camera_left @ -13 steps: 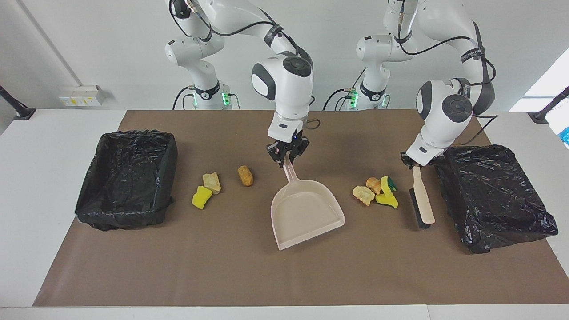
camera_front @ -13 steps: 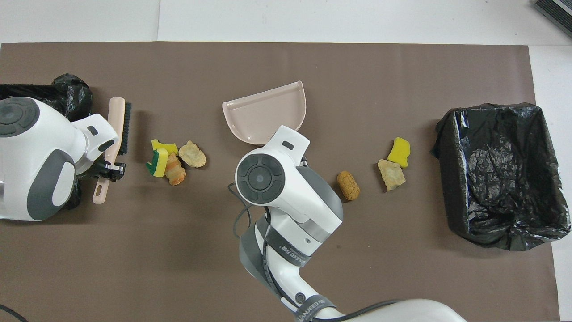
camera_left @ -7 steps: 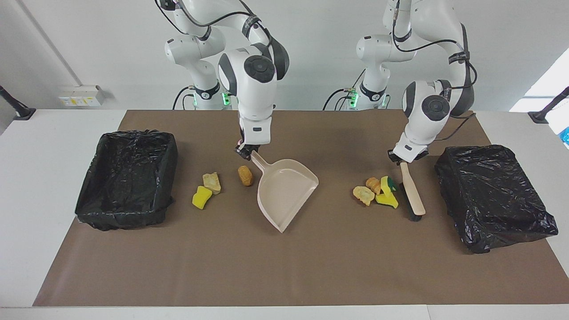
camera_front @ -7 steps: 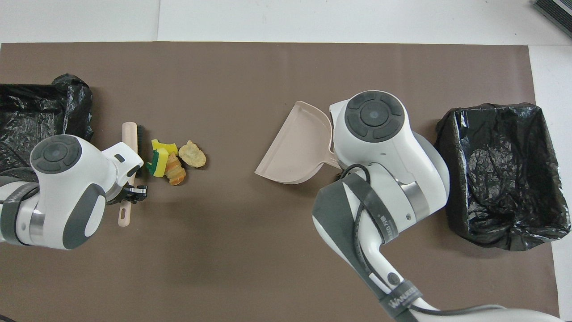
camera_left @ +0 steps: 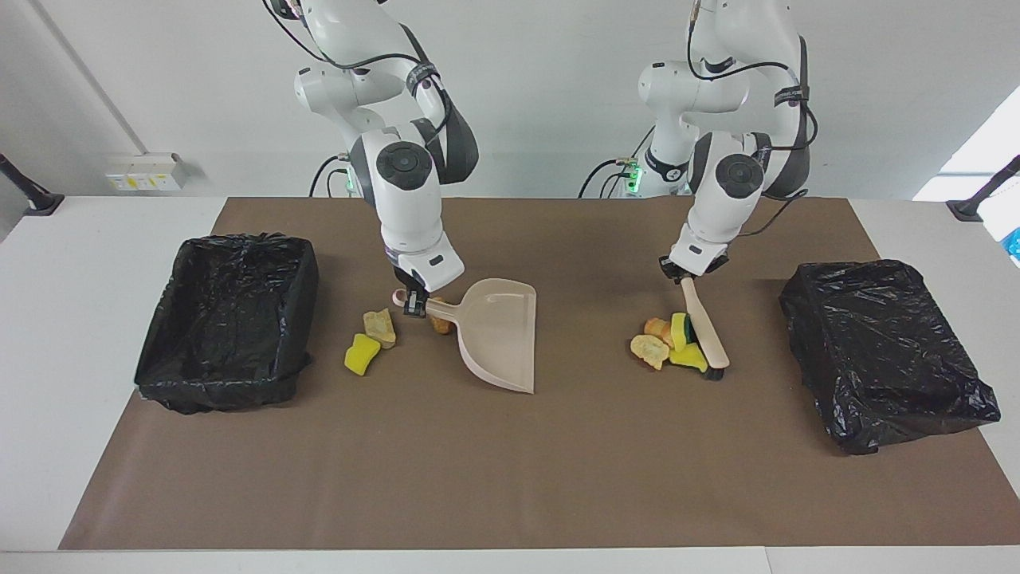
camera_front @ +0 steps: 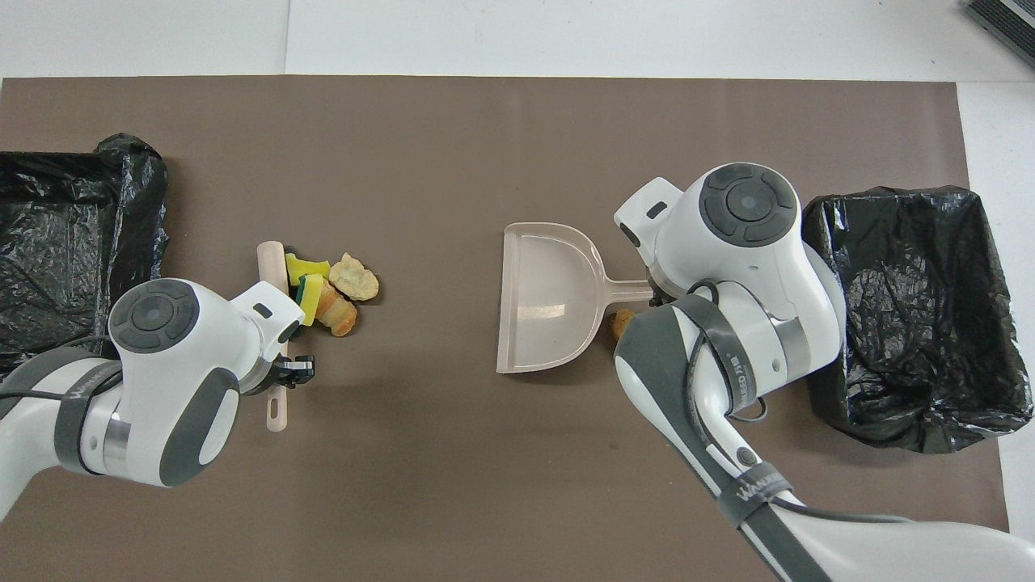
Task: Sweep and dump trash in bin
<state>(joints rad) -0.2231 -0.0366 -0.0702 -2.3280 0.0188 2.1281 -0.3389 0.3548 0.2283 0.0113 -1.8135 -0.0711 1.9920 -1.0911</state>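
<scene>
Trash, yellow and tan lumps; left tool grips brush, right tool grips dustpan.

White wall w/ a diagonal conduit strip; yellow-labelled socket box fixed low on it. White table under a brown paper mat covering most of the top. Black clamp mounts at both table ends. Bright daylight patch at one end, prob a window; lighting even & soft
</scene>
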